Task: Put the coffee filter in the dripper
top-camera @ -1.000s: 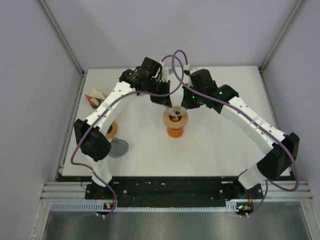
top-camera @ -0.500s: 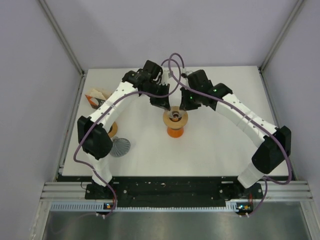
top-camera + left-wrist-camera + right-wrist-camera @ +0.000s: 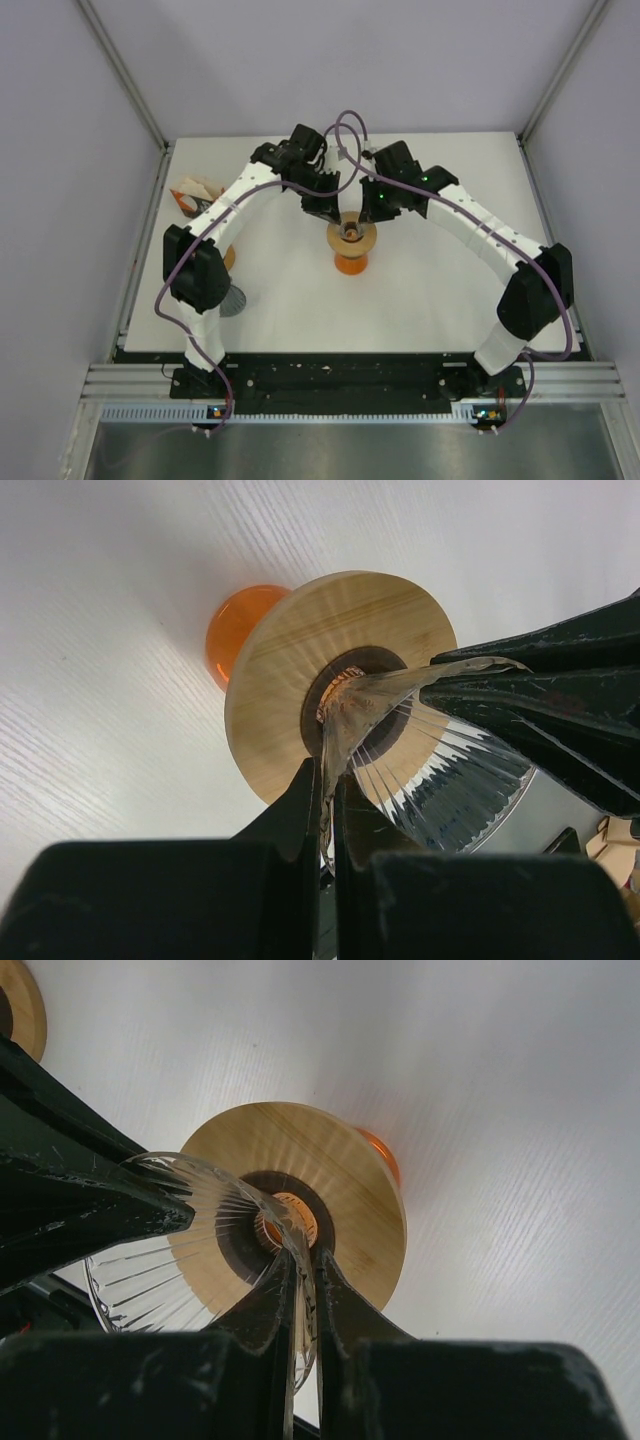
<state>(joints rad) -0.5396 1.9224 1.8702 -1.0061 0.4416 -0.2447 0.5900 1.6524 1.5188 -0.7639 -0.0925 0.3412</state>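
The white tabletop [image 3: 420,300] carries four items. Near its centre the dripper [image 3: 351,262] stands upright, its orange foot in contact with the surface. At the left side, both partly hidden in the top view, lie a grey ribbed cone [image 3: 240,300] and, just beyond it, a wooden ring [image 3: 229,258]. Farther left and farther back rests a tan and orange item [image 3: 190,195] of unclear type.

Right claw [image 3: 300,1260] at 6 o'clock, fingers pinched tight on the rim of a clear ribbed coffee filter [image 3: 170,1250]. Filter's narrow end meets the dark hole of a round wooden ring [image 3: 340,1180] at centre. Orange base [image 3: 385,1155] peeks out at the ring's 2 o'clock. Left claw [image 3: 80,1200] at 9 o'clock, on the filter's opposite rim. White worktop [image 3: 500,1080] behind.
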